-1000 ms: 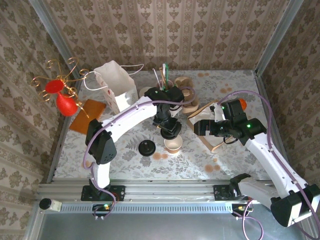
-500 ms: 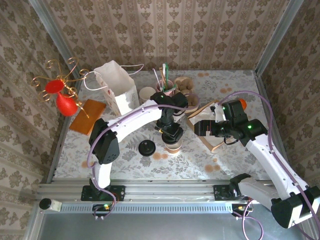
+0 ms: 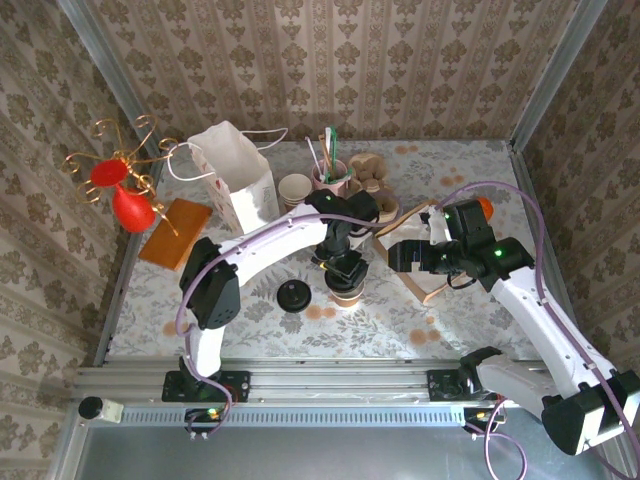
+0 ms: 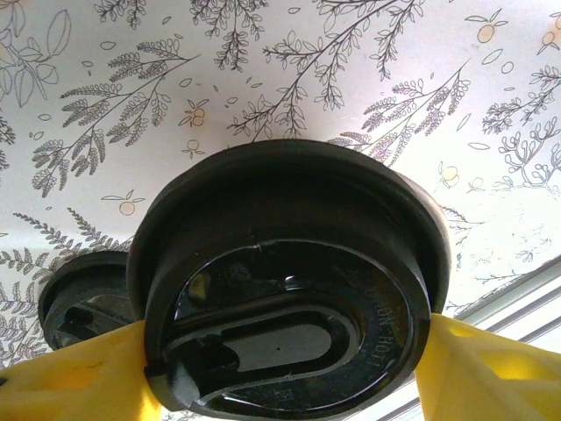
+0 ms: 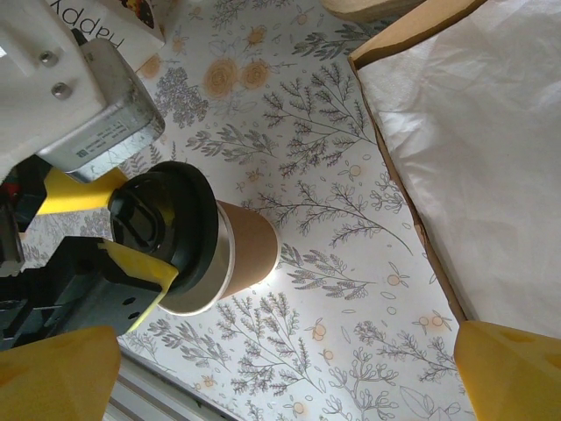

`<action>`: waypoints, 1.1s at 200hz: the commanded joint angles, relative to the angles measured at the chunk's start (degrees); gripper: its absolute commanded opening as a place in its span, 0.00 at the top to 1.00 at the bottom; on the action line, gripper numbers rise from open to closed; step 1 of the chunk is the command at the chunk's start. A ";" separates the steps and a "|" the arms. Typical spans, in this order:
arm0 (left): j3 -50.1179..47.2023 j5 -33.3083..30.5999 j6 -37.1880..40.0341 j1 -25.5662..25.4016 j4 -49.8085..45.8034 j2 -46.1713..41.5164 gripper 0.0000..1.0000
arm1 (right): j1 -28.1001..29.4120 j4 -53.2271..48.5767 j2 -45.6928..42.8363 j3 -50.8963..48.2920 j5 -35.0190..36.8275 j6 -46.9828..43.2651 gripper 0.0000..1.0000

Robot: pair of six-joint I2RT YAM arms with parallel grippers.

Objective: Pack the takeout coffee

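Left tool (image 4: pixel 280 351): partly closed, its 2 yellow fingers (image 4: pixel 70 386) clamped on opposite sides of the black lid of the takeout coffee (image 5: pixel 223 250). The cup stands upright on the floral desk (image 4: pixel 263 53), directly beneath the tool. Just beside the cup, on the tool's left, lies 1 loose black lid (image 3: pixel 293 297). Farther off on its right, the right tool (image 5: pixel 280 377) hangs with jaws spread wide, holding nothing.

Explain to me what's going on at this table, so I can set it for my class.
The left claw is setting the black lid onto the takeout coffee, the cup standing on the table. The right claw hangs open beside it, holding nothing. The white paper bag stands at the far left, with the coffee not yet in it.
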 commanded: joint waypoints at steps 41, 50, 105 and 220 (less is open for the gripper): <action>-1.38 -0.41 -0.77 -0.81 0.53 1.42 0.31 | -0.04 -1.08 0.24 -0.18 -1.32 0.53 0.01; -1.69 -0.37 -0.83 -0.99 0.69 1.29 0.31 | -0.05 -0.87 0.16 -0.23 -1.36 0.55 0.01; -2.60 -0.96 -1.31 -1.96 1.35 0.17 0.31 | -0.02 -1.29 -0.72 -1.44 -0.99 1.02 0.01; -2.00 0.16 -2.62 -2.86 2.42 -1.61 0.31 | -0.01 -0.50 -1.05 -3.56 -1.26 1.71 0.01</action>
